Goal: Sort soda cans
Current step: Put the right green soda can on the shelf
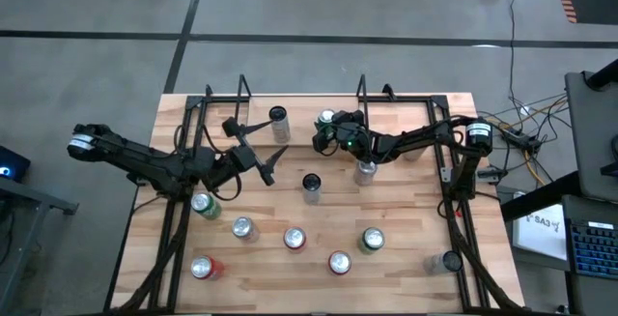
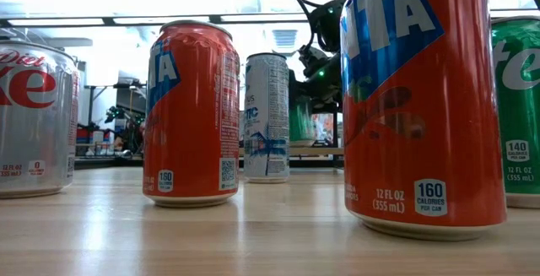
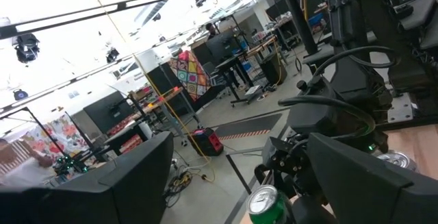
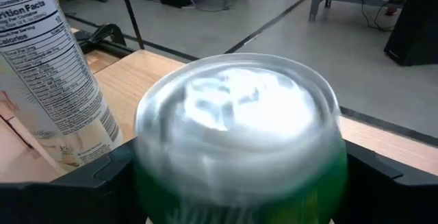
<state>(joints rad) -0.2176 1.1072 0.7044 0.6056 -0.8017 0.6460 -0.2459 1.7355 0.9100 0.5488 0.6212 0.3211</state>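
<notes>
Green can (image 4: pixel 236 148) sits upright between the right gripper (image 1: pixel 333 132) fingers at the table's 12 o'clock edge; jaws wide around it, contact unclear. White slim can (image 1: pixel 279 120) at its 9 o'clock. Right arm stretches in from 3 o'clock. Left gripper (image 1: pixel 263 161) spread wide, empty, hovering mid-table, 10 o'clock of the black can (image 1: pixel 311 186).

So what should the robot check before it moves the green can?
1. Right hand around the green can at the table's far edge: ok, fingers on both sides.
2. Grip tight: cannot tell.
3. Tall white can close beside it, may get bumped: not ok.
4. Left hand open, holding nothing: ok.
5. Other cans upright: ok in the high view.
</notes>
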